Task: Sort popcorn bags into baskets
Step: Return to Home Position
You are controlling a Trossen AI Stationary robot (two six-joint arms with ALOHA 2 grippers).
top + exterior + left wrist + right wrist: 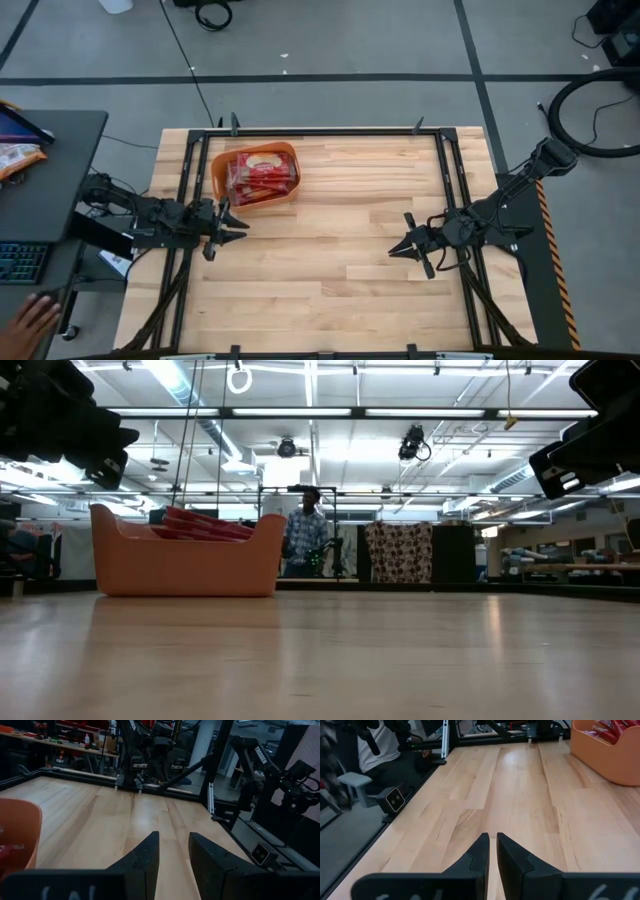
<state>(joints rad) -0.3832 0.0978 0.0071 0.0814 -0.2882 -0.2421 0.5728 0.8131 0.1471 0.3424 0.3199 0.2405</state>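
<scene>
The orange basket (217, 163) stands on its base near the table's far-left corner, and it also shows in the low view (180, 565) and the right wrist view (605, 760). Several red popcorn bags (262, 178) lie stacked inside it, their edges rising above the rim (205, 525). My left gripper (238, 221) hovers just near of the basket, open and holding nothing (173, 845). My right gripper (393, 251) hovers over the table's right half, shut and holding nothing (493, 840). No bags lie on the bare tabletop.
Black frame rails (330, 131) run along the table's edges. A dark side desk (50, 150) with a keyboard stands left of the table, and a person's hand (35, 320) is near it. Another person (305, 540) stands far behind the table. Bare wood (330, 210) lies between the grippers.
</scene>
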